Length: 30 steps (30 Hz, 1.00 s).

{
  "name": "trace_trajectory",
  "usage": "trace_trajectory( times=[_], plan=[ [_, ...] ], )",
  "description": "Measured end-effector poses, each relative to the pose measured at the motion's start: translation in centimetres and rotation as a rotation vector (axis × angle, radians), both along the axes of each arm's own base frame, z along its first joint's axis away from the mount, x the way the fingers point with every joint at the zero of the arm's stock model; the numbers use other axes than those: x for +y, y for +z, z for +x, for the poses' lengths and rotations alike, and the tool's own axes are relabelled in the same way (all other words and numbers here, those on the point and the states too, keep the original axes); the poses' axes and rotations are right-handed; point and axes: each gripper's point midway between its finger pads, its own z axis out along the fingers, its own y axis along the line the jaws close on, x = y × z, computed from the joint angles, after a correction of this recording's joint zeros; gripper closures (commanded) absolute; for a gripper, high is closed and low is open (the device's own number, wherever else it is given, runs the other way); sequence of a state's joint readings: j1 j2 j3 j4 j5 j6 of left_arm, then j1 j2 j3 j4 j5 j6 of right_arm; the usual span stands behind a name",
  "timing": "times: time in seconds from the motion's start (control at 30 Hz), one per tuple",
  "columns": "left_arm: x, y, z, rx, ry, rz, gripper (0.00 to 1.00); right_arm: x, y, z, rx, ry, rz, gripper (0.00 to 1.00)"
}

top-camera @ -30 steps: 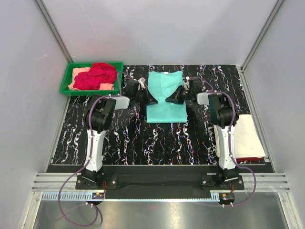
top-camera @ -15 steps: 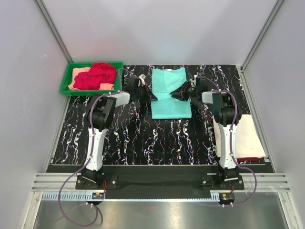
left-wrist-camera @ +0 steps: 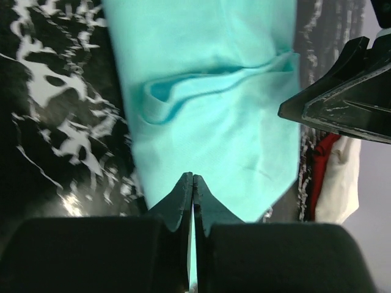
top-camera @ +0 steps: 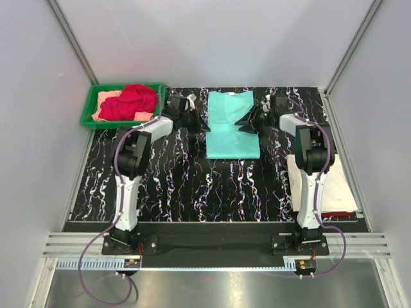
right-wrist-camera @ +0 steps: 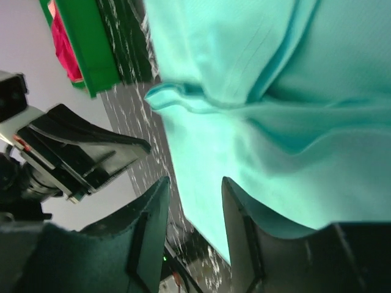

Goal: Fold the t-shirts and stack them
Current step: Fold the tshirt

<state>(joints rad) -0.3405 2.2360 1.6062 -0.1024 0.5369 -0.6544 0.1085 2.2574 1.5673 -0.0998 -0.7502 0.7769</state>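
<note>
The mint-teal t-shirt (top-camera: 232, 131) lies folded lengthwise at the back middle of the table. My left gripper (top-camera: 204, 127) sits at its left edge, shut, and in the left wrist view (left-wrist-camera: 193, 177) a strip of teal cloth runs between its fingers. My right gripper (top-camera: 244, 123) stands at the shirt's right edge with its jaws apart; in the right wrist view (right-wrist-camera: 195, 183) nothing lies between the fingers, and the teal cloth (right-wrist-camera: 275, 122) lies beyond them. A red t-shirt (top-camera: 131, 101) and a peach one (top-camera: 106, 97) lie crumpled in the tray. A cream-white t-shirt (top-camera: 334, 183) lies folded at the right.
The green tray (top-camera: 119, 123) stands at the back left corner. A red edge (top-camera: 337, 212) shows under the cream-white shirt, partly behind the right arm. White walls close in the table on the left, back and right.
Both grippers moved toward the back of the table, and the teal shirt shifted back and to the right with them. The right jaws have opened and let go of the cloth.
</note>
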Motion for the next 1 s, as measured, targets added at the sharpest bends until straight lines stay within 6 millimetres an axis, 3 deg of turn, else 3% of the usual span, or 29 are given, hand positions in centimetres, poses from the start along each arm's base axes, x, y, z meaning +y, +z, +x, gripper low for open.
trace_trajectory(
  times=[0.1,0.23,0.3,0.37,0.57,0.63,0.8,1.0],
  plan=[
    [-0.7,2.8,-1.2,-0.036,-0.017,-0.014,0.97,-0.2,2.4,-1.1,-0.03,0.037,-0.023,0.59],
    [-3.7,5.3,-3.2,-0.071,-0.058,-0.092,1.0,-0.1,4.5,-3.4,-0.06,0.072,-0.009,0.71],
    [-5.0,4.7,-4.5,-0.046,-0.07,-0.124,1.0,0.0,4.0,-4.8,-0.033,0.094,0.009,0.82],
    [-5.7,2.8,-6.2,0.014,-0.075,-0.14,1.0,0.1,2.3,-6.3,0.012,0.118,0.019,0.92],
    [-4.8,-3.6,-9.2,0.19,-0.048,-0.118,1.0,-0.1,-4.1,-10.8,0.177,0.161,0.03,0.99],
    [-4.6,-3.7,-9.6,0.193,-0.054,-0.139,1.0,-0.3,-4.9,-12.2,0.196,0.177,0.053,0.99],
    [-4.0,-3.8,-10.8,0.189,-0.058,-0.14,1.0,-0.3,-5.0,-13.2,0.169,0.204,0.076,0.98],
    [-1.4,-3.9,-16.1,0.228,-0.075,-0.089,1.0,-0.1,-5.0,-17.7,0.18,0.232,0.071,0.98]
  ],
)
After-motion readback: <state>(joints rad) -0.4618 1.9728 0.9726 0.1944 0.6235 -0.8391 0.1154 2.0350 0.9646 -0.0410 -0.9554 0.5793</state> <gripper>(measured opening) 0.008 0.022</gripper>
